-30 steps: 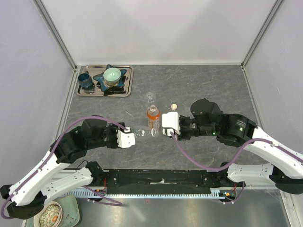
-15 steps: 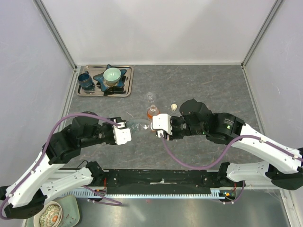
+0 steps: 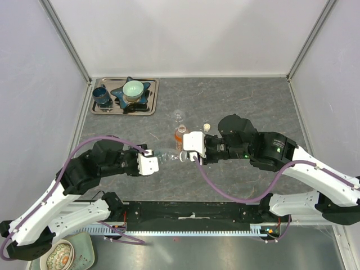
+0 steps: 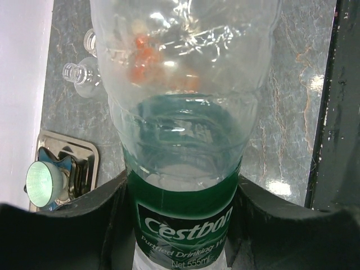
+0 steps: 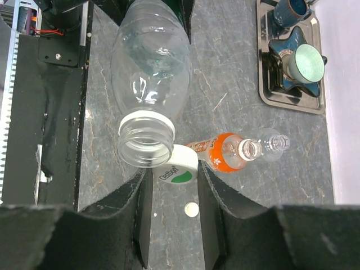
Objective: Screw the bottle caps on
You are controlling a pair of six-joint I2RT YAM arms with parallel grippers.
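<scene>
My left gripper (image 3: pixel 151 163) is shut on the clear green-tinted bottle (image 3: pixel 166 155) at its green label (image 4: pixel 185 216) and holds it lying sideways, mouth to the right. My right gripper (image 3: pixel 188 153) is shut on a white cap (image 5: pixel 179 166) with a green logo. The cap sits just beside the bottle's open mouth (image 5: pixel 145 141), off to one side. The orange bottle (image 3: pixel 180 135) and the smaller clear bottle (image 3: pixel 179 116) stand uncapped behind, and both show in the right wrist view (image 5: pixel 224 153) (image 5: pixel 274 144). A small cap (image 3: pixel 207 127) lies on the table (image 5: pixel 192 210).
A metal tray (image 3: pixel 147 108) at the back left holds a dark blue cup (image 3: pixel 101 95) and a pale green bowl (image 3: pixel 133 88) on a blue star dish. A black rail (image 3: pixel 191 212) runs along the near edge. Enclosure walls stand on three sides.
My right gripper has carried the cap left to the held bottle's mouth, overshot slightly, then eased back right. My left gripper has shifted a little with the bottle.
</scene>
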